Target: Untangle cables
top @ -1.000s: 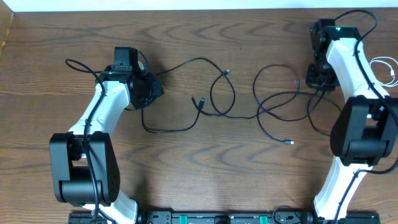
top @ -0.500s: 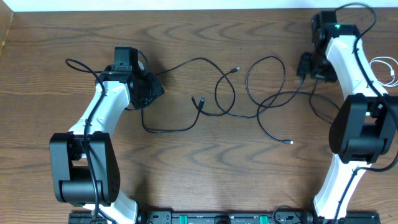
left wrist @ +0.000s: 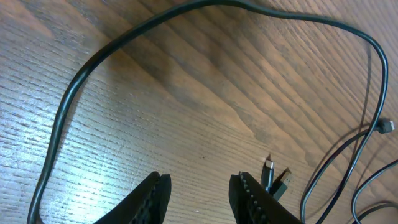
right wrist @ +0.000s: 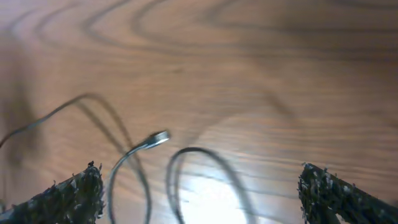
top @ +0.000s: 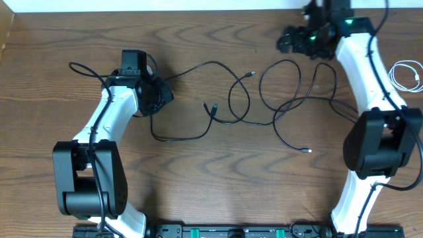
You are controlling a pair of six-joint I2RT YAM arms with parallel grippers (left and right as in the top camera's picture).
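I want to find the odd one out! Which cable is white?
The small looped white cable at the table's right edge. The black cables sprawl across the middle instead.

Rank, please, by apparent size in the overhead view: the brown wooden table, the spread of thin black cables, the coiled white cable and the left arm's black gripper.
1. Brown wooden table.
2. Spread of thin black cables.
3. Left arm's black gripper.
4. Coiled white cable.
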